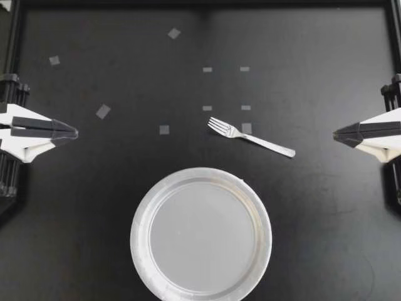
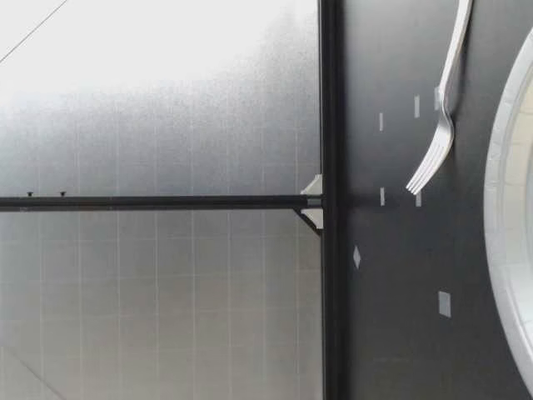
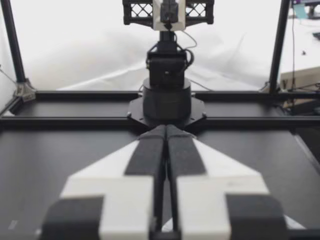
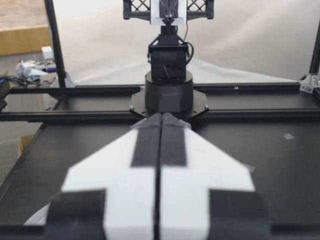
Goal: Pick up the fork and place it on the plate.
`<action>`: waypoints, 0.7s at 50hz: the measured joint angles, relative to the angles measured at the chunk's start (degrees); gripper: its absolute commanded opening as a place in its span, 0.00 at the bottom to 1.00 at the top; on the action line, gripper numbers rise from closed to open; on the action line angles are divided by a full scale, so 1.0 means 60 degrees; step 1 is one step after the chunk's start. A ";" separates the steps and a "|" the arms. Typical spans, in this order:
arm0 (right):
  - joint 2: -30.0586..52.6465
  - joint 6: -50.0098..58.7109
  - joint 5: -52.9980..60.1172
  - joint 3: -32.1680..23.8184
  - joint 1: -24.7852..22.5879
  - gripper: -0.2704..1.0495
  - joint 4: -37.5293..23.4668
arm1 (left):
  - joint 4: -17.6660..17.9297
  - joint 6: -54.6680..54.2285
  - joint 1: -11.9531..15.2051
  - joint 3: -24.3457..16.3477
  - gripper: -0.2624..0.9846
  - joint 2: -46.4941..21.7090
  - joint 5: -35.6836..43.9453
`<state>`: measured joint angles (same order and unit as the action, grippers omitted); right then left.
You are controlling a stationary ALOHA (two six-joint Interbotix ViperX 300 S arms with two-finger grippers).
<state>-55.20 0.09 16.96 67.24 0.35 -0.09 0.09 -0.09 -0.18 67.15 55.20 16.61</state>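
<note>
A silver fork (image 1: 250,137) lies flat on the black table just right of centre, tines toward the left; the low view shows the fork (image 2: 441,125) lying just beyond the plate's rim. A round silver plate (image 1: 141,251) sits at the table's front middle, and its rim (image 2: 500,225) shows in the low view. My left gripper (image 1: 74,132) rests at the left edge, shut and holding nothing. My right gripper (image 1: 336,133) rests at the right edge, also shut with nothing in it. Both are far from the fork. Each wrist view shows its fingers (image 3: 150,150) (image 4: 148,145) pressed together.
Several small grey tape squares (image 1: 103,111) are stuck to the table's far half. A black frame rail (image 1: 200,5) runs along the far edge. Opposite each wrist camera stands the other arm's base (image 3: 166,97) (image 4: 169,92).
</note>
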 measured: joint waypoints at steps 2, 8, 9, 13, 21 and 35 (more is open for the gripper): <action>0.0000 -0.0059 0.0015 0.0044 0.0000 0.17 0.0000 | 0.0000 0.0146 0.0000 0.0059 0.20 0.0044 0.0103; -0.0117 -0.0073 0.0088 0.0234 0.0000 0.12 0.0000 | 0.0000 0.0220 -0.0015 0.0234 0.14 0.0278 0.0366; -0.0146 -0.0088 0.0117 0.0249 0.0015 0.12 0.0000 | 0.0000 0.0205 -0.0029 0.0249 0.14 0.0293 0.0396; -0.0278 -0.0059 0.0190 0.0293 0.0015 0.12 0.0000 | 0.0015 0.0176 -0.0029 0.0293 0.14 0.0308 0.0396; -0.0249 0.0249 -0.0029 0.0234 0.0029 0.12 0.0439 | 0.0820 0.0015 0.0073 0.0278 0.14 0.0161 -0.0615; 0.0923 0.0322 -0.5142 -0.2212 0.1436 0.14 0.0776 | 0.2871 -0.0029 0.1582 -0.0366 0.14 0.0044 -0.3691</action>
<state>-49.66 2.02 -13.89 53.96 8.96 4.57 17.31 -0.26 9.32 64.95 55.46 -5.54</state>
